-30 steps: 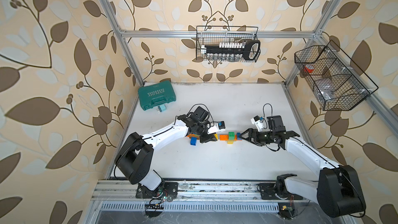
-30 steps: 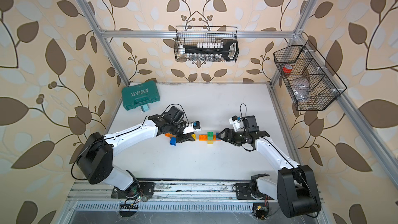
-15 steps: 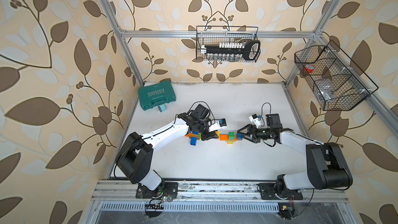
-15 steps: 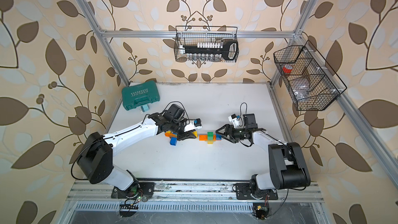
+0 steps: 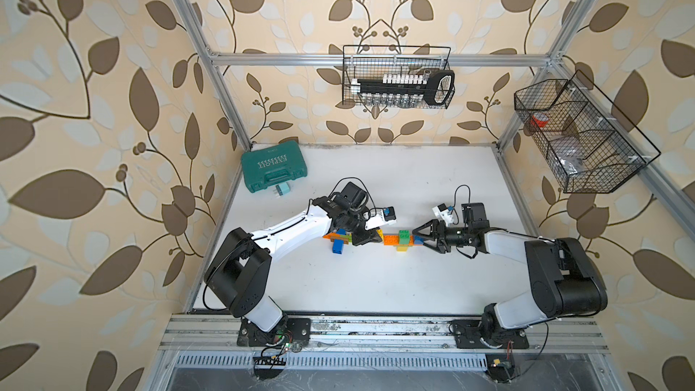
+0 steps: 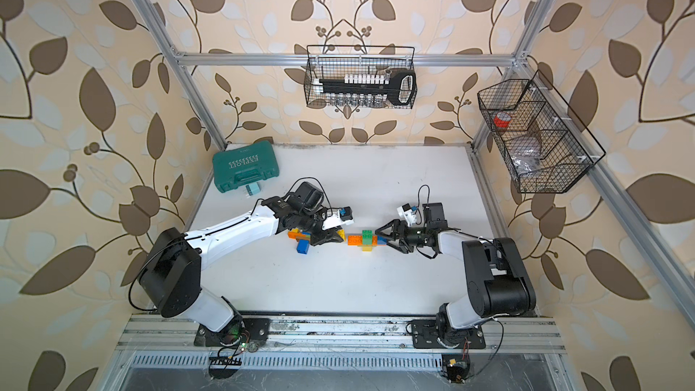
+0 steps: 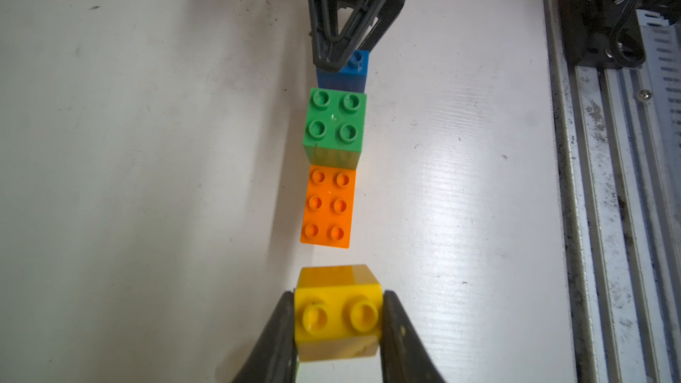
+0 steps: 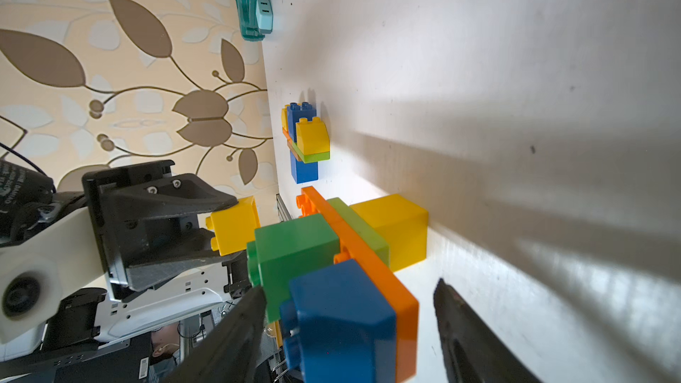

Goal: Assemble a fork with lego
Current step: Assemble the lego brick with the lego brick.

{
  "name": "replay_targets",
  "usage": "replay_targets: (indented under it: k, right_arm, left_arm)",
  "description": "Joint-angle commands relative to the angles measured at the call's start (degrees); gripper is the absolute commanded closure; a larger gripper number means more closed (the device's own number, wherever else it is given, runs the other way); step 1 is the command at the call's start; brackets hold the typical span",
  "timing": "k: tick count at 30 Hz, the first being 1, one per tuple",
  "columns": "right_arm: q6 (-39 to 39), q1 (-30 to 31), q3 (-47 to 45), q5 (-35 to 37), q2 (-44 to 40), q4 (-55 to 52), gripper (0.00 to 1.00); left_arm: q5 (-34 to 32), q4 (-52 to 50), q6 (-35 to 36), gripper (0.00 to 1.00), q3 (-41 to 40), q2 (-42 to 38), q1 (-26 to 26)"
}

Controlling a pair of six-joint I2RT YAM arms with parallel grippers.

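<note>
A short row of lego [image 5: 399, 238] [image 6: 364, 239] lies mid-table: an orange plate [image 7: 327, 206] carrying a green brick [image 7: 334, 119] and a blue brick [image 8: 339, 315], with a yellow brick [image 8: 398, 230] under it. My right gripper [image 5: 419, 238] [image 8: 350, 287] is open and straddles the blue end. One finger [image 8: 236, 326] is beside the bricks; the other stands apart from the plate. My left gripper [image 7: 337, 322] [image 5: 372, 239] is shut on a small yellow brick [image 7: 337, 313], just short of the plate's other end.
A second lego cluster [image 5: 337, 243] [image 8: 306, 141] of blue, yellow, orange and green lies under my left wrist. A teal tool case [image 5: 272, 171] sits at the back left corner. Wire baskets [image 5: 396, 77] [image 5: 579, 137] hang on the back and right walls.
My right arm has folded in, its jaws narrowing around the blue end of the row. The left gripper keeps the yellow brick and has barely shifted.
</note>
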Motion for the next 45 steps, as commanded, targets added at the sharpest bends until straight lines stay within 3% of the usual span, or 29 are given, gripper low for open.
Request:
replay_targets:
  k: [1,9,34,45]
  right_arm:
    - [0.7,0.4,-1.1,-1.1,0.3,1.6,0.29]
    - [0.8,1.0,-0.6,-1.4,0.3,1.0,0.43]
    - [-0.2,1.5,-0.6,-1.7,1.5,0.1,0.46]
    - [-0.7,1.5,-0.6,-1.7,2.2,-0.1,0.46]
  left_arm:
    - [2.2,0.3,-0.3,0.70,2.2,0.7,0.6]
    - [2.3,0.4,-0.5,0.70,2.2,1.1,0.6]
    - [2.2,2.2,-0.3,0.70,4.5,4.9,-0.4]
    - [3.6,-3.4,8.8,0.72,9.3,10.8,-2.3]
